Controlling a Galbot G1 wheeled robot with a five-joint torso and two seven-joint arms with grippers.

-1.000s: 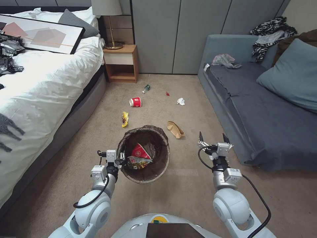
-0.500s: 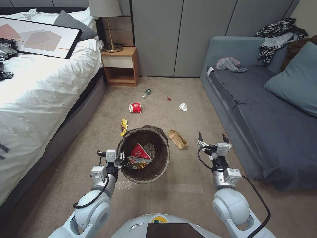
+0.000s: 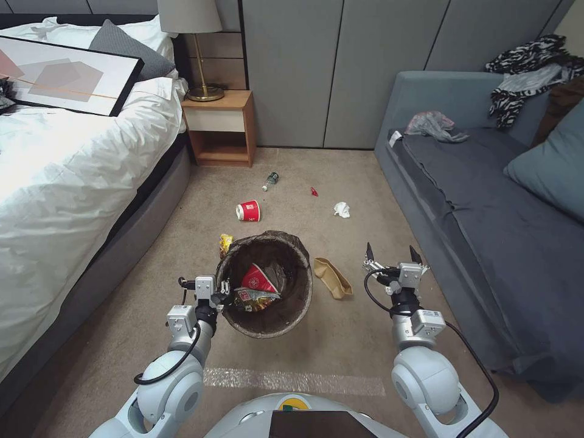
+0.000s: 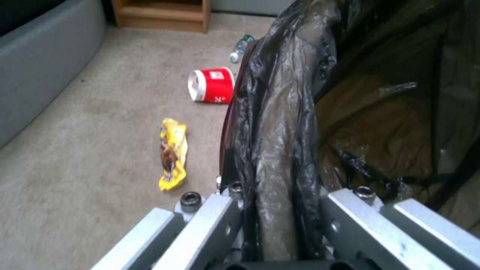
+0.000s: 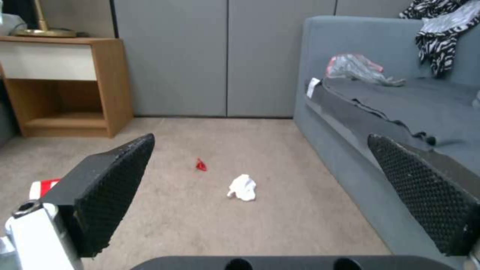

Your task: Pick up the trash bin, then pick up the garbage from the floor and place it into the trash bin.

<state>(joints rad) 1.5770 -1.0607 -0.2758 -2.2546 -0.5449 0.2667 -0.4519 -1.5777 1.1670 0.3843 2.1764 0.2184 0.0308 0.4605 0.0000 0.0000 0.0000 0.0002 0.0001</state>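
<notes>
Two glossy white-grey robot arms over a rounded white torso.

Each arm has bulbous white joint housings, a silver metal wrist block and a looping black cable. The right end effector [image 3: 392, 253] carries two black, dimple-textured pointed fingers [image 5: 107, 187] on a black base. The left end effector [image 3: 222, 289] shows brushed aluminium bars with small bolt heads. The white torso [image 3: 292, 407] bears a round yellow-and-green marking above a dark rectangular panel.

open carpet [image 3: 292, 176] ahead, bed [image 3: 73, 182] left, sofa [image 3: 486, 213] right
</notes>
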